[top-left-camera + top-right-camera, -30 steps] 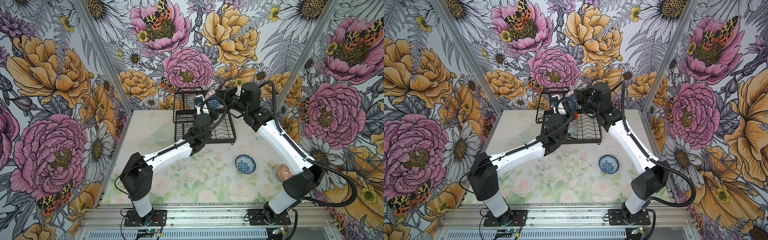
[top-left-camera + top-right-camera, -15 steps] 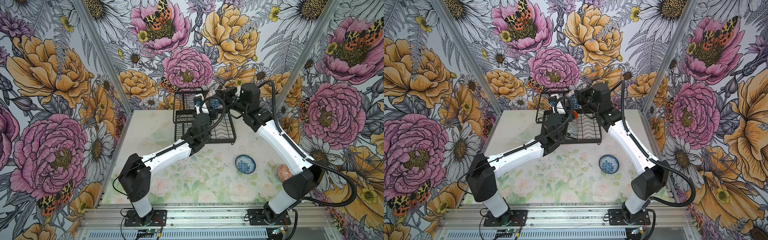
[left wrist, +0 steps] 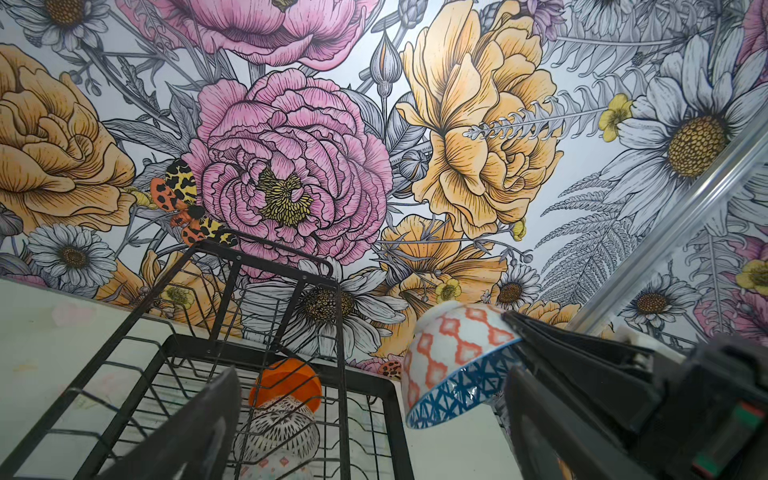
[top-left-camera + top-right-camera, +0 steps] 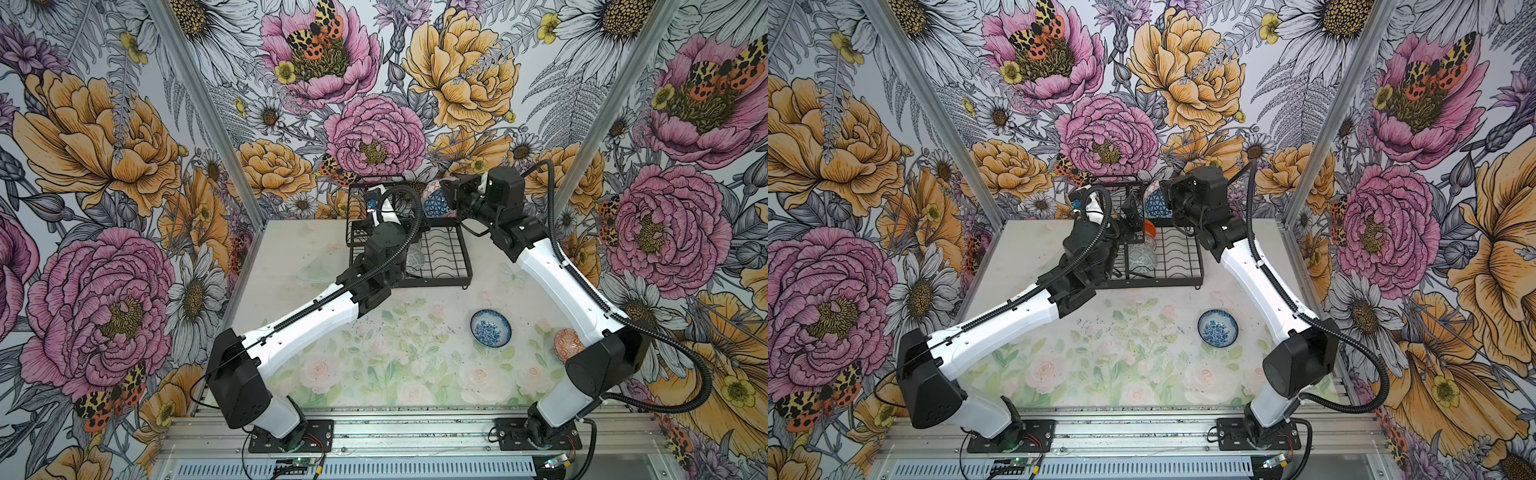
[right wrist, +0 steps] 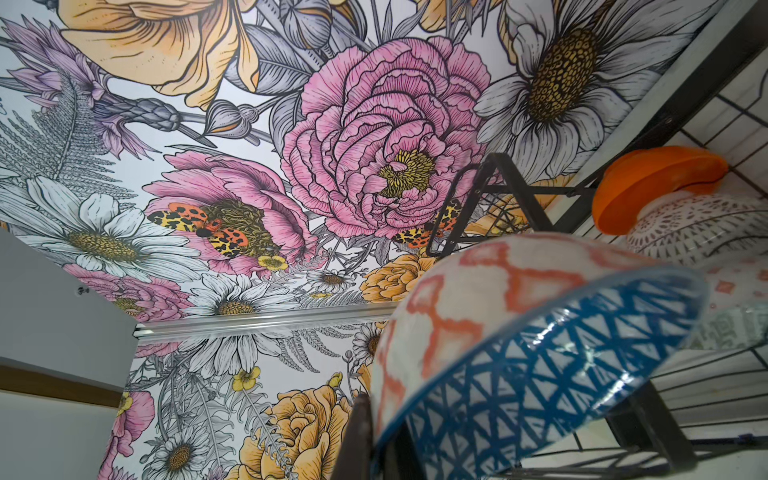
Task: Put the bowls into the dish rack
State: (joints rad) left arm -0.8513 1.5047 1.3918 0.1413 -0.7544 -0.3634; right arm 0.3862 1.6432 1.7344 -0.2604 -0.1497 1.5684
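Blue geometric bowl [image 4: 434,203]: tilted on edge, raised beside dish rack [image 4: 436,284] far right corner
Right gripper [image 3: 517,332]: clamped on its rim, nearer arm
Left gripper [image 3: 374,399]: jaws apart, empty

Arms extended forward, left end effector [image 3: 374,440] spread wide, right end effector [image 4: 449,192] clamped

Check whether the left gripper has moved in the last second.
Yes. In a top view the left gripper has shifted left across the dish rack, toward the rack's left edge, and its jaws now stand open.
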